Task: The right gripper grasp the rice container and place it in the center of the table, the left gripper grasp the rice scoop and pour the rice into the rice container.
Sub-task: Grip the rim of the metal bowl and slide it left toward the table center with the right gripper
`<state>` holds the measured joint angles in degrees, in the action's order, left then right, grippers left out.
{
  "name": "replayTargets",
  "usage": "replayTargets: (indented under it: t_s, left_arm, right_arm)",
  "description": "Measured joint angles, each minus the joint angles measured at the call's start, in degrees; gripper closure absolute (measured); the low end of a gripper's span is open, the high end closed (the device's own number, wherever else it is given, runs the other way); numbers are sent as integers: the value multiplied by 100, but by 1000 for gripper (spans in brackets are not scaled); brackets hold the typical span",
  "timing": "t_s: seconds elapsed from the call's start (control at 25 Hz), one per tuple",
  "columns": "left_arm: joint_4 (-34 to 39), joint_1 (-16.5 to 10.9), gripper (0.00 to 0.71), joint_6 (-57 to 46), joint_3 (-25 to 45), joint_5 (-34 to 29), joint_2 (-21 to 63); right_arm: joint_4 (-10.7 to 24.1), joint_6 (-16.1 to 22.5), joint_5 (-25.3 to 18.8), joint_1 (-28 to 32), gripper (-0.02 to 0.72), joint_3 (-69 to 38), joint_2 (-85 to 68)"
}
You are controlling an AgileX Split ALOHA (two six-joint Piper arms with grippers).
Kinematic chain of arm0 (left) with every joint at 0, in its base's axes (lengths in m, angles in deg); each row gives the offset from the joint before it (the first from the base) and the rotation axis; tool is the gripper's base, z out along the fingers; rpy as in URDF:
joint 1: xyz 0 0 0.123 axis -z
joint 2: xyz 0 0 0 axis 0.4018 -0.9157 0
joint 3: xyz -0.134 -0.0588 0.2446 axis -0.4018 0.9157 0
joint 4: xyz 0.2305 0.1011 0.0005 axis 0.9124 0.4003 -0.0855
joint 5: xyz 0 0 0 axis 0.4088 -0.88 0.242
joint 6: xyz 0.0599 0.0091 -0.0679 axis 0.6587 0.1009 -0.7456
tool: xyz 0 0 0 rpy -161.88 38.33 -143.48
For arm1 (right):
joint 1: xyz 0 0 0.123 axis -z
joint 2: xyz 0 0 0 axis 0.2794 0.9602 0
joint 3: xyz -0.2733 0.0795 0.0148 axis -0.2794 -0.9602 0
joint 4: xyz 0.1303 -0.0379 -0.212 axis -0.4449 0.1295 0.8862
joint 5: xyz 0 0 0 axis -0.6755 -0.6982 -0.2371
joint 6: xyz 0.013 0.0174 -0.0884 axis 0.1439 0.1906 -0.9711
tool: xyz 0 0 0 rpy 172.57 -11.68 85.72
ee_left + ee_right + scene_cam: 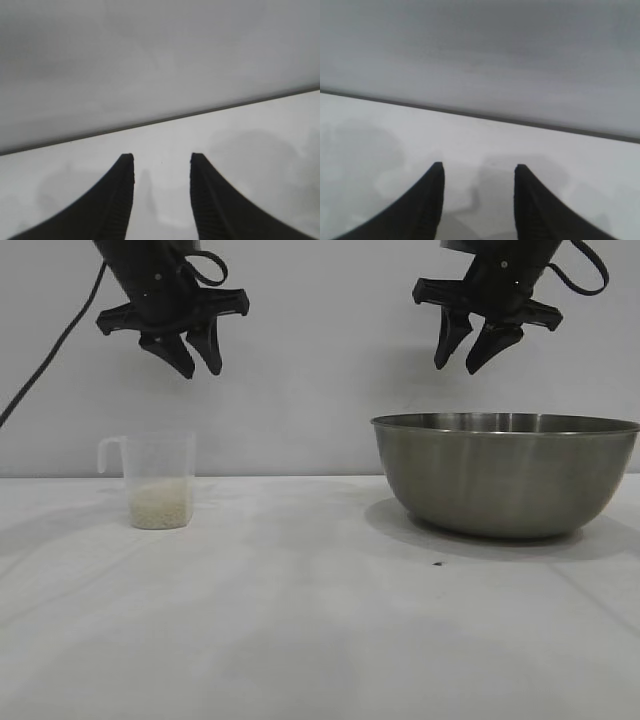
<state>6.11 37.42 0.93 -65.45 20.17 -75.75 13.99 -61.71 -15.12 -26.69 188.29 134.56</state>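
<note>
The rice container (505, 475), a big steel bowl, stands on the white table (300, 620) at the right. The rice scoop (158, 480), a small clear cup with a side handle, stands upright at the left with rice (160, 504) in its lower part. High above the scoop hangs my left gripper (200, 368), open and empty. My right gripper (457, 365) hangs well above the bowl's left side, also open and empty. In the left wrist view the left gripper (162, 158) frames only bare table; the right wrist view shows the right gripper (478, 167) the same way.
A grey wall runs behind the table. A small dark speck (438, 563) lies on the table in front of the bowl. White tabletop stretches between the scoop and the bowl.
</note>
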Motion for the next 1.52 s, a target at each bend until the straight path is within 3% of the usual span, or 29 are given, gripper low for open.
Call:
replayTargets:
  t_s: [0.8,1.12,1.28,1.4,1.52]
  left_arm:
    - [0,-34,496,0,0,-11,0]
    - [0,-34,496,0,0,-133,0]
    - [0,-34,496,0,0,-142,31]
    - [0,-34,496,0,0,-142,31]
    - [0,-34,496,0,-3,-142,31]
  right_arm:
    - [-46,-5,-112,0,438,4,13]
    - [-211,-5,-1146,401,438,13,-244]
    - [-162,-30,-1904,618,438,34,-628]
    - [134,-14,-2559,631,438,35,-735]
    - [471,35,-2901,631,438,-194,-735]
